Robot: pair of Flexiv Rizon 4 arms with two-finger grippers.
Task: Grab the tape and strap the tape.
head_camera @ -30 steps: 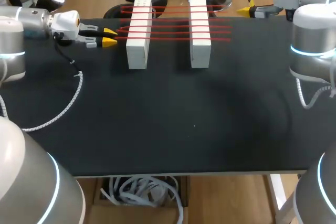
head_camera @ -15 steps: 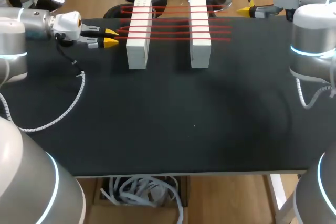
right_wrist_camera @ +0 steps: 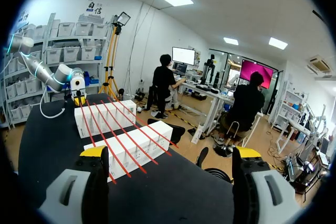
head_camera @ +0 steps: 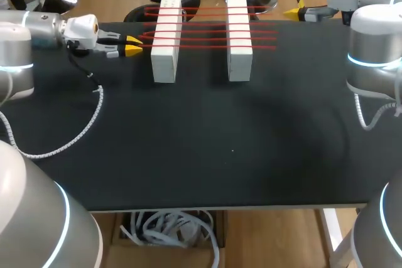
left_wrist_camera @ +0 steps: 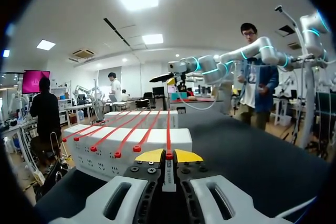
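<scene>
The landmark is the left block [head_camera: 165, 42], 1 of 2 long white blocks lying side by side at the far part of the black desk [head_camera: 232, 149]. The right block [head_camera: 239, 42] lies parallel to it, a gap apart on its right. Several red tapes cross over the tops of both blocks and run past them on each side.

The left claw [head_camera: 132, 45] is just beside the left block's left face, pointing at it. In the left wrist view, this claw [left_wrist_camera: 169, 156] is narrow. Its 2 yellow tips are closing in from both sides on the end of the nearest tape [left_wrist_camera: 168, 129], which runs straight ahead over the left block [left_wrist_camera: 105, 163] toward the right block [left_wrist_camera: 121, 118]. From the head view, that same tape [head_camera: 207, 46] is the nearest of the set, and its free end sticks out past the left block into the claw.

The right claw [head_camera: 295, 12] is well apart from the left block, beyond the right block at the desk's far right edge. In its own view the right claw [right_wrist_camera: 169, 153] stands wide and holds nothing, with both blocks ahead of it.

A white coiled cable [head_camera: 75, 136] hangs from the left arm and curves over the desk, left of the left block and nearer the robot.
</scene>
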